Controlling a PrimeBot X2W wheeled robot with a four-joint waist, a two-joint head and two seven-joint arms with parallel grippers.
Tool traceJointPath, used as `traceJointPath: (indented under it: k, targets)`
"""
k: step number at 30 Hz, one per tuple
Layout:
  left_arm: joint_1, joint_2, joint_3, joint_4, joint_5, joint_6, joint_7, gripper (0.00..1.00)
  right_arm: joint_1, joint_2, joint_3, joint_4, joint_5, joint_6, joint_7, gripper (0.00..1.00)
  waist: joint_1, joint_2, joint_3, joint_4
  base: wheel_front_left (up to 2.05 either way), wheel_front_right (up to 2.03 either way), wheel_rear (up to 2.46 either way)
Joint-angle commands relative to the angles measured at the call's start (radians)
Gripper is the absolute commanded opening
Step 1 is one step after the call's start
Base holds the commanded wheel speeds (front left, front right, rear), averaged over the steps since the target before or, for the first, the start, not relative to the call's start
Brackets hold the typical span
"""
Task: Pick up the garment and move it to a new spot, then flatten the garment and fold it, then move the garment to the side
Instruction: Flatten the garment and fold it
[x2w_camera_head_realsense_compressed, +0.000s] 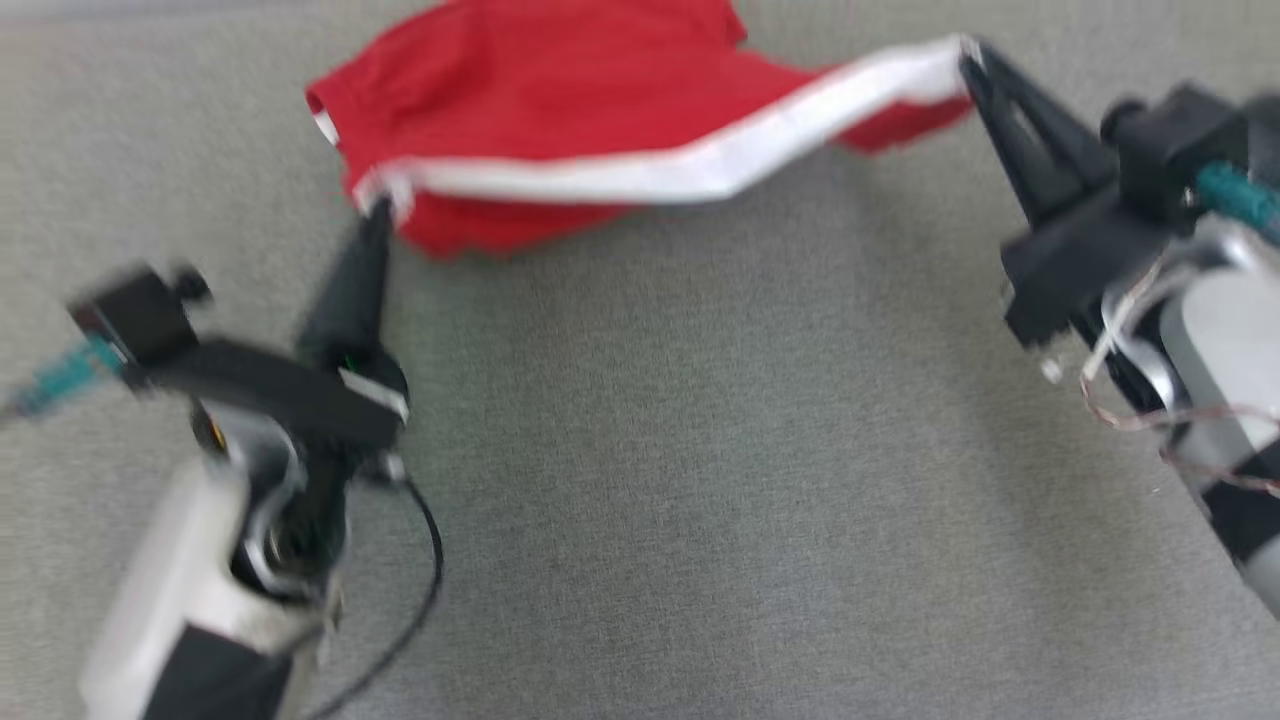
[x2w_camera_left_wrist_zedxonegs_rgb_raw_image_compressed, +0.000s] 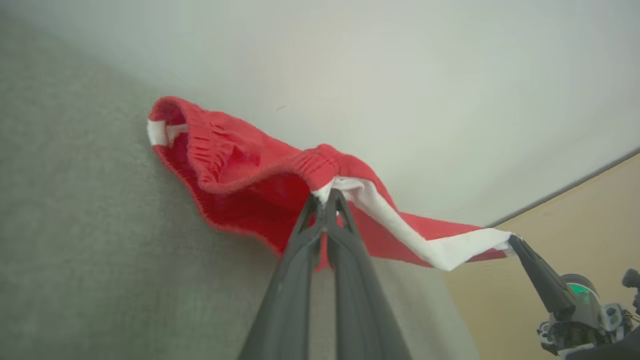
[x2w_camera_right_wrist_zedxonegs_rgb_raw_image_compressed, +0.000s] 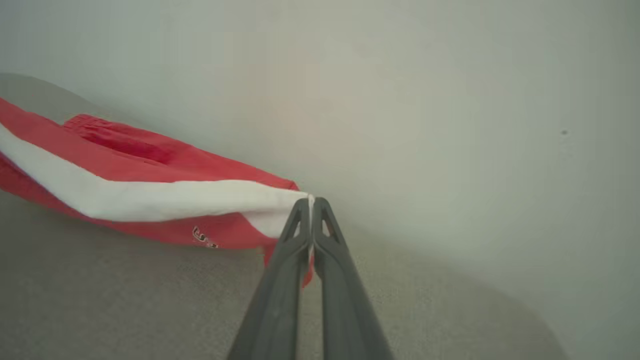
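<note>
My left fingers (x2w_camera_head_realsense_compressed: 372, 235) are shut on one end of the red shorts (x2w_camera_head_realsense_compressed: 530, 90), my right fingers (x2w_camera_head_realsense_compressed: 990, 80) shut on the other; the shorts stretch between them over the grey surface (x2w_camera_head_realsense_compressed: 700, 450).

Long, dark, tapering fingers on the left gripper (x2w_camera_head_realsense_compressed: 376, 205) and right gripper (x2w_camera_head_realsense_compressed: 968, 50), slotted near the tips. Behind each, a black mount (x2w_camera_head_realsense_compressed: 1170, 130) with a teal plug (x2w_camera_head_realsense_compressed: 1235, 195); further back, pale forearms (x2w_camera_head_realsense_compressed: 170, 580) banded black. Behind the left, a thin black cable (x2w_camera_head_realsense_compressed: 438, 570); behind the right, pinkish wires (x2w_camera_head_realsense_compressed: 1130, 420).
</note>
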Motion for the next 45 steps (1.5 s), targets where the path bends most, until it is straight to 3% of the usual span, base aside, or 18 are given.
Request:
traceJointPath:
  k: [1,9,14,22,33,40,45]
  targets:
    - [0.030,-0.002,-0.008,0.005,-0.005,0.001,0.003,0.00,0.026,-0.016,-0.003,-0.005,0.016,-0.002,0.011,0.00,0.0002,0.0000,-0.061,0.013,0.00,0.00,0.00]
    - [0.215,-0.025,-0.066,0.064,-0.034,0.026,0.047,0.00,0.264,-0.081,-0.040,-0.081,0.108,-0.002,0.181,0.00,0.0002,0.0000,-0.166,0.024,0.00,0.00,0.00]
    - [0.304,-0.014,-0.112,0.105,-0.026,0.046,0.093,0.00,0.432,-0.152,-0.022,-0.178,0.240,-0.002,0.403,0.00,0.0002,0.0000,-0.234,0.015,0.00,0.00,0.00]
    - [0.418,0.026,-0.158,0.077,-0.029,0.086,0.172,0.00,0.597,-0.213,-0.045,-0.331,0.370,-0.002,0.623,0.00,0.0002,0.0000,-0.281,-0.005,0.00,0.00,0.00]
    - [0.587,0.088,-0.209,-0.069,-0.039,0.138,0.257,0.00,0.828,-0.204,-0.223,-0.429,0.407,-0.002,0.847,0.00,0.0002,0.0000,-0.324,0.001,0.00,0.00,0.00]
    - [0.686,0.154,-0.208,-0.217,-0.050,0.196,0.302,0.00,1.037,-0.146,-0.424,-0.559,0.397,-0.002,1.069,0.00,0.0002,0.0000,-0.338,0.017,0.00,0.00,0.00]
    - [0.704,0.139,-0.170,-0.316,-0.080,0.187,0.258,0.00,1.067,-0.086,-0.513,-0.712,0.343,-0.002,1.095,0.00,0.0002,0.0000,-0.332,0.025,0.00,0.00,0.00]
